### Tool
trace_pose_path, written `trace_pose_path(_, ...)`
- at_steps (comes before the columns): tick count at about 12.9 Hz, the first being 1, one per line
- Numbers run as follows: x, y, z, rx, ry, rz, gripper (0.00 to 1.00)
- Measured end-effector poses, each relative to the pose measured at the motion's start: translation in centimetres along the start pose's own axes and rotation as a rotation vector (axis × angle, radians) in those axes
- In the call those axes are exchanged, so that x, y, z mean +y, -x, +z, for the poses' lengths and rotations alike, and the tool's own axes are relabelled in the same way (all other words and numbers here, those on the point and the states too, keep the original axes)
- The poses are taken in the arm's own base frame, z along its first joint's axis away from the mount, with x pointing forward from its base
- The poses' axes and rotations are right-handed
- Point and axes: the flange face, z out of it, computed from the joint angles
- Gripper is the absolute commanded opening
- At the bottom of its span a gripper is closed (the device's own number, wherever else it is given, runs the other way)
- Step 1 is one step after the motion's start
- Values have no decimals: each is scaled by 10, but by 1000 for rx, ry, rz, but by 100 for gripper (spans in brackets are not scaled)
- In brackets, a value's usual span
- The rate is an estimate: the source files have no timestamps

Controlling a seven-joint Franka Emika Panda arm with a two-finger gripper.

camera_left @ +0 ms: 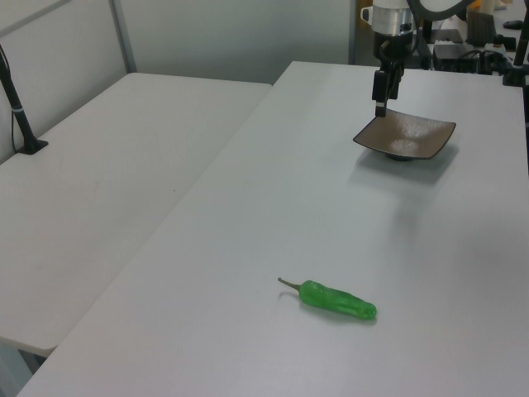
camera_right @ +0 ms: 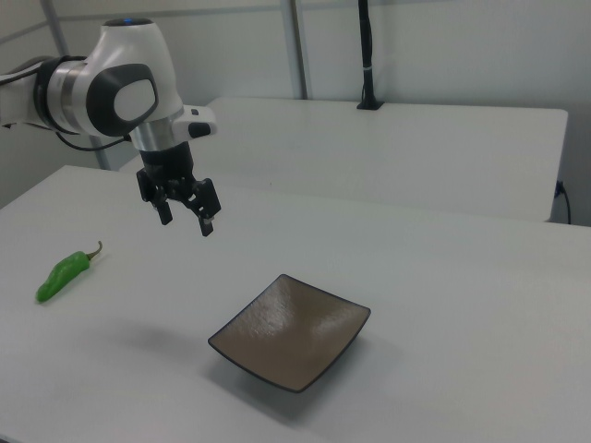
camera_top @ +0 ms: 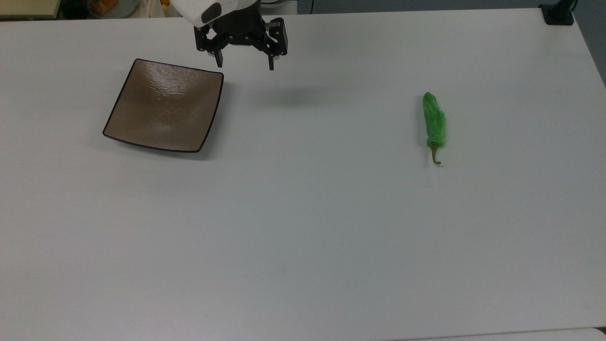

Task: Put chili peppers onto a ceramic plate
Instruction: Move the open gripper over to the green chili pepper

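The ceramic plate (camera_top: 165, 106) looks glossy brown with rippled reflections. The chili pepper (camera_top: 434, 122) is shiny, slightly wrinkled green. The table (camera_top: 303, 227) is smooth, matt white. The hand (camera_top: 244, 64) looks matt black.
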Motion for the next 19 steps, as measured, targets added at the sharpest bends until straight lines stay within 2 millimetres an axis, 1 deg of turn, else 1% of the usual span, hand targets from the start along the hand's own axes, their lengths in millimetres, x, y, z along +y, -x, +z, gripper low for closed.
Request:
trace_pose_path(2, -7, -1, 4, -1, -1, -1, 100)
trace_pose_path(4, -24, -9, 11, 45, -9, 35, 100)
trace_pose_path(7, -64, -17, 33, 52, -27, 65, 100)
trace_pose_path(9, -93, -16, 37, 60, -39, 56, 100)
trace_pose_path(11, -118, -14, 38, 61, -49, 55, 100)
trace_pose_path(12, -140, -13, 43, 63, -57, 57, 100)
trace_pose_path(14, -186, -11, 60, 77, -82, 51, 100)
trace_pose_path(15, -204, -9, 66, 84, -96, 53, 100)
trace_pose_path(16, -228, -3, 72, 86, -116, 52, 100)
trace_pose_path(17, -252, 4, 77, 82, -132, 39, 100)
trace_pose_path(19, -313, 30, 90, 52, -146, 4, 100)
